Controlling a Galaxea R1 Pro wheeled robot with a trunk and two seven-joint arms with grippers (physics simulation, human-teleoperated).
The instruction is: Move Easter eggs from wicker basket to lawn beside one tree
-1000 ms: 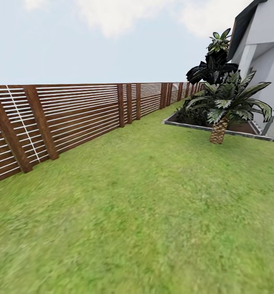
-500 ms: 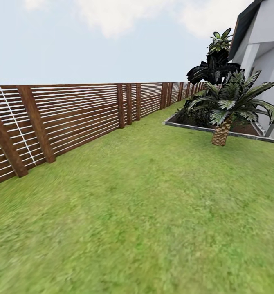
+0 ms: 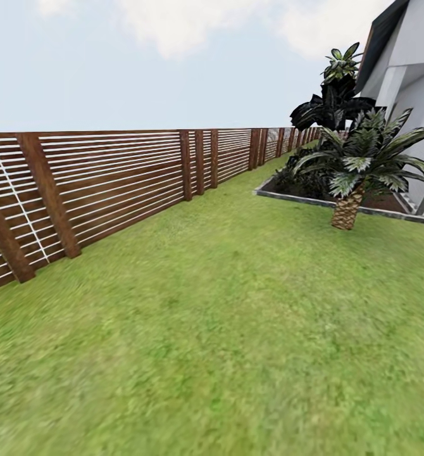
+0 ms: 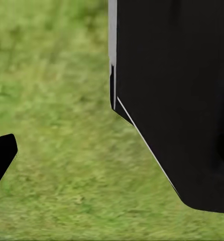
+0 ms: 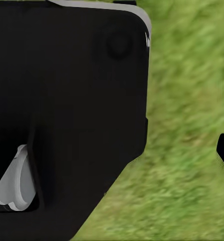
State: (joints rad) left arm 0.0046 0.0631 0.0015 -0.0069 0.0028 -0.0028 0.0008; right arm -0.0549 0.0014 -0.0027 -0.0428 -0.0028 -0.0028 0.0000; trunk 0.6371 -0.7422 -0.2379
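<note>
Black robot body panels (image 4: pixel 177 100) fill both wrist views; end effector states unclear.

Fence (image 3: pixel 111 183) left of lawn (image 3: pixel 224 329)

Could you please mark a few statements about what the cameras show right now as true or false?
1. A brown slatted wooden fence runs along the left side of the lawn in the head view. True.
2. A wicker basket with eggs sits in the middle of the grass ahead. False: the grass ahead is bare, with no basket or eggs on it.
3. A short palm with a brown trunk stands at the right, beside a bed edged by a grey kerb. True.
4. The ground under both wrist cameras is grey paving. False: both wrist views look down on green grass.
5. A white house wall rises at the far right. True.
</note>
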